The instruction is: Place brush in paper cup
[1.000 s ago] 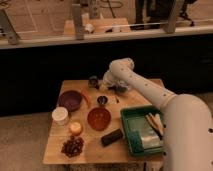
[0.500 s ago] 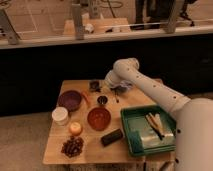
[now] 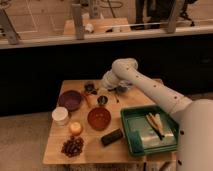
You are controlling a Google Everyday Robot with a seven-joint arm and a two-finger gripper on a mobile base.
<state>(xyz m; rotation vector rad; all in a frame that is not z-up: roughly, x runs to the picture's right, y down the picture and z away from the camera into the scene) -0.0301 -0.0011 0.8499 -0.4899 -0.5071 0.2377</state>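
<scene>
My gripper (image 3: 109, 88) hangs low over the back middle of the wooden table (image 3: 95, 152), shut, at the end of the white arm that bends down from the right. A slim dark shape that looks like the brush (image 3: 119, 91) lies just to the right of the gripper. The fingers do not hold it. The paper cup (image 3: 60, 115), short, wide and white, stands at the table's left edge, well to the front left of the gripper.
A purple bowl (image 3: 70, 99), a small dark metal cup (image 3: 102, 100) and an orange bowl (image 3: 99, 118) lie between gripper and cup. A black block (image 3: 111, 136), a fruit (image 3: 75, 128) and grapes (image 3: 73, 146) sit in front. A green tray (image 3: 134, 142) with pale utensils (image 3: 156, 123) is on the right.
The arm has swung a little to the right and raised its gripper over the back of the table. Apart from the dark one just left of the gripper, the objects on the table have stayed in place.
</scene>
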